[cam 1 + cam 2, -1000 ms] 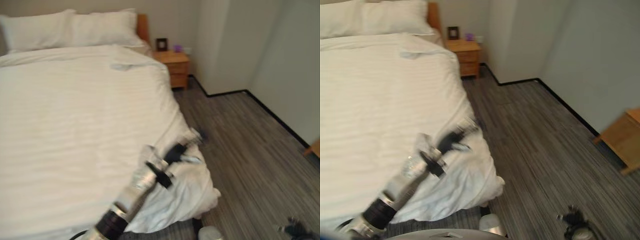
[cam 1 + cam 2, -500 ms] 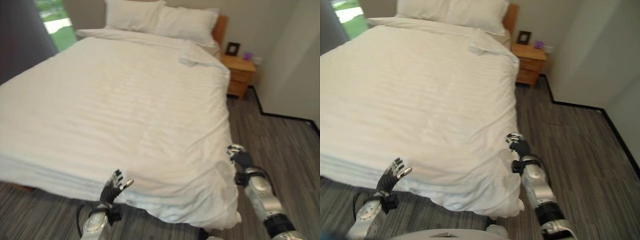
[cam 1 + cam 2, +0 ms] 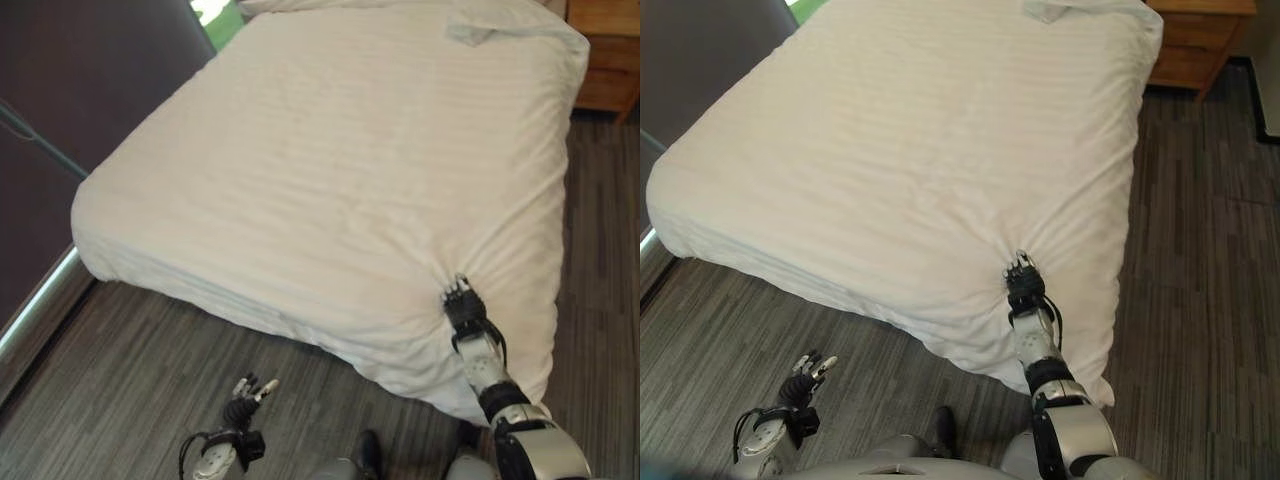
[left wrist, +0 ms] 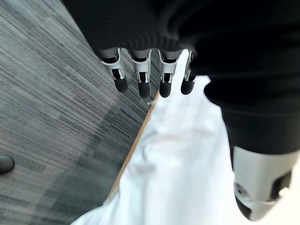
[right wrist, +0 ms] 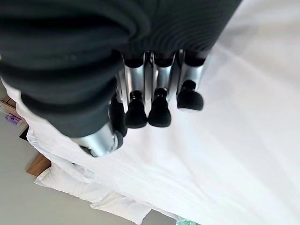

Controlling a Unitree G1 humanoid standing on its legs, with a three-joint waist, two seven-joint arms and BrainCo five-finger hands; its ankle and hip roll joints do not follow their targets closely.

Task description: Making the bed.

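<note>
Two eye views show the white duvet [image 3: 330,170] spread over the bed, right hand [image 3: 1023,283] gathering it near the foot corner. Left hand [image 3: 243,398] hangs low over the floor [image 3: 120,390], fingers relaxed. The right wrist view shows fingers [image 5: 159,110] curled, pinching cloth.

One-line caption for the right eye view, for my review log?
Right hand gathers the white duvet near the bed's foot corner, creases radiating from it; left hand hangs open over the striped floor.
</note>
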